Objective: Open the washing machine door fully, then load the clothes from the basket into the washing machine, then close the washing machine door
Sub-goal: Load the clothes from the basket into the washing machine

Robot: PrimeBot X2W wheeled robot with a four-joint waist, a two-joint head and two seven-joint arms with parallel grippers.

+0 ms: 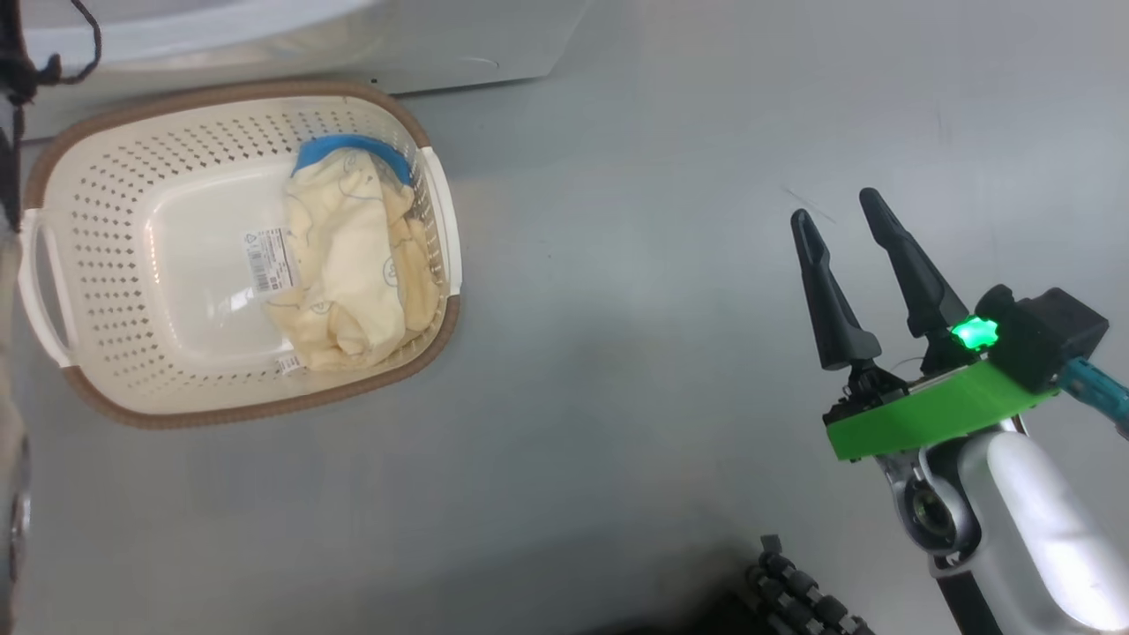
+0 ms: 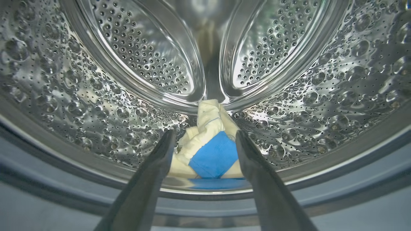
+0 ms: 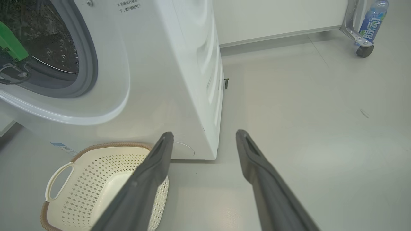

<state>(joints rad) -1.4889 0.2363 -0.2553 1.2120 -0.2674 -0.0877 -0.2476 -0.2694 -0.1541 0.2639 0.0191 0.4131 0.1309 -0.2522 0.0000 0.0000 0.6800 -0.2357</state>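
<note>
Clothes [image 1: 353, 265], cream-yellow soft fabric with blue trim, lie against the right wall of your cream perforated plastic basket [image 1: 132, 220] on the grey floor [image 1: 617, 397]. One such garment [image 2: 210, 122] sits low in the perforated steel drum [image 2: 96, 106], between the parted jaws of your left gripper [image 2: 204, 134]. Your right gripper [image 1: 834, 205] hangs over that floor, jaws apart.

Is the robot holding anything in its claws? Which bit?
Nothing. The left gripper is open, with a garment lying loose in the drum before it. The right gripper is open and empty too.
</note>
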